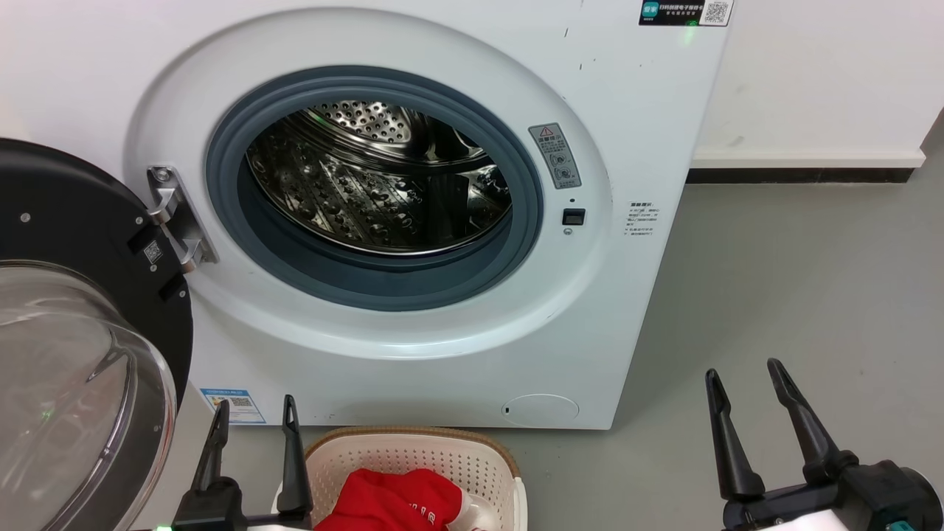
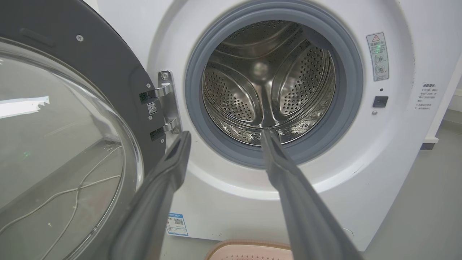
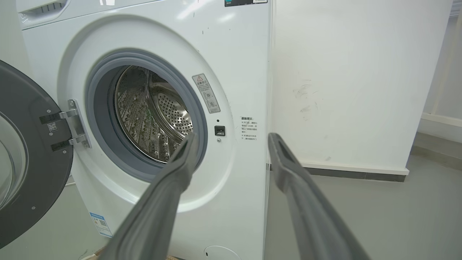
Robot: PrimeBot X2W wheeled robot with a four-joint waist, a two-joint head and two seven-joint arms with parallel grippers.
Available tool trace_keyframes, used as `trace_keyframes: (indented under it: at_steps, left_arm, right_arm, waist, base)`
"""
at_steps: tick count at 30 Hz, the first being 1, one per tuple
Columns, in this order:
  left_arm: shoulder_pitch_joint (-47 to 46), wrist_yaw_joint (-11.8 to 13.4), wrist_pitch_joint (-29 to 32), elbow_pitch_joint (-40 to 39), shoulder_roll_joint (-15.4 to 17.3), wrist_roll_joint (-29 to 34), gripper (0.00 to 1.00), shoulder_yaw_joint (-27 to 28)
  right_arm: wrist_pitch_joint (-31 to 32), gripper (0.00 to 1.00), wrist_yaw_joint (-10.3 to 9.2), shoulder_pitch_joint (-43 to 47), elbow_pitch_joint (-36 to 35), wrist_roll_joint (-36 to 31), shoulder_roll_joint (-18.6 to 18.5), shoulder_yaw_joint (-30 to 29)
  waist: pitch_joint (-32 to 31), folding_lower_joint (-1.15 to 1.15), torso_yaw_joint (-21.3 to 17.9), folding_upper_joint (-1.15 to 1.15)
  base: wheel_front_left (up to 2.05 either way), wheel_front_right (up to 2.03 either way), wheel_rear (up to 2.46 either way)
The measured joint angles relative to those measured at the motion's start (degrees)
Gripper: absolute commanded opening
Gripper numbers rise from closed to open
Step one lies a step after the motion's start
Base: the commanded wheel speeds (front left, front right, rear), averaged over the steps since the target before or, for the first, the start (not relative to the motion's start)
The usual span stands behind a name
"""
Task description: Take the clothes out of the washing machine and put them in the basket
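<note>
Head view: the washing machine [image 1: 634, 310] has its door [image 1: 81, 221] swung wide at its left. Just before it, the basket [image 1: 413, 453] holds the red clothes [image 1: 398, 501]. The left gripper [image 1: 255, 404], jaws spread, hovers at the basket's left rim; the right gripper [image 1: 743, 369], also spread, is over grey floor [image 1: 796, 295] off the washing machine's right

Left wrist view: the drum [image 2: 267, 79] shows perforated steel to its back

Right wrist view: a white wall [image 3: 343, 90] adjoins the washing machine's right edge

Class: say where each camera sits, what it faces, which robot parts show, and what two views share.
Head view: on the head, looking down at the washing machine and basket; left gripper and right gripper below.
Left wrist view: on that wrist, facing the drum head-on; its fingers show.
Right wrist view: on that wrist, facing the washing machine obliquely; its fingers show.
Shared: the open door.
</note>
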Motion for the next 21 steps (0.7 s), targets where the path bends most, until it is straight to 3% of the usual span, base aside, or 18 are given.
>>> trace_keyframes:
  at_steps: [3,4,11,21]
  left_arm:
    - [0.2,0.0,0.0,0.0,0.0,0.1,1.00,0.2]
    - [0.2,0.0,0.0,0.1,0.0,0.3,0.00,0.2]
    - [1.5,0.0,0.4,3.0,-0.1,-0.3,0.00,0.0]
    - [0.6,-1.6,2.4,4.4,0.3,-12.9,0.00,0.2]
  right_arm:
    - [0.0,1.00,0.00,0.1,0.0,0.1,0.0,-0.1]
    - [0.0,0.00,0.00,0.1,0.0,0.1,0.0,-0.1]
    - [0.4,0.00,0.01,0.5,3.0,0.3,0.0,0.2]
    - [2.2,0.00,0.01,0.0,5.1,12.5,-0.5,0.0]
  waist:
    - [-0.1,0.00,0.0,0.00]
    - [-0.1,0.00,-0.1,0.00]
    - [-0.1,0.00,-0.1,0.00]
    - [0.1,0.00,0.0,0.00]
  base:
    - [0.00,0.00,0.00]
    - [0.00,0.00,0.00]
    - [0.00,0.00,0.00]
    - [0.00,0.00,0.00]
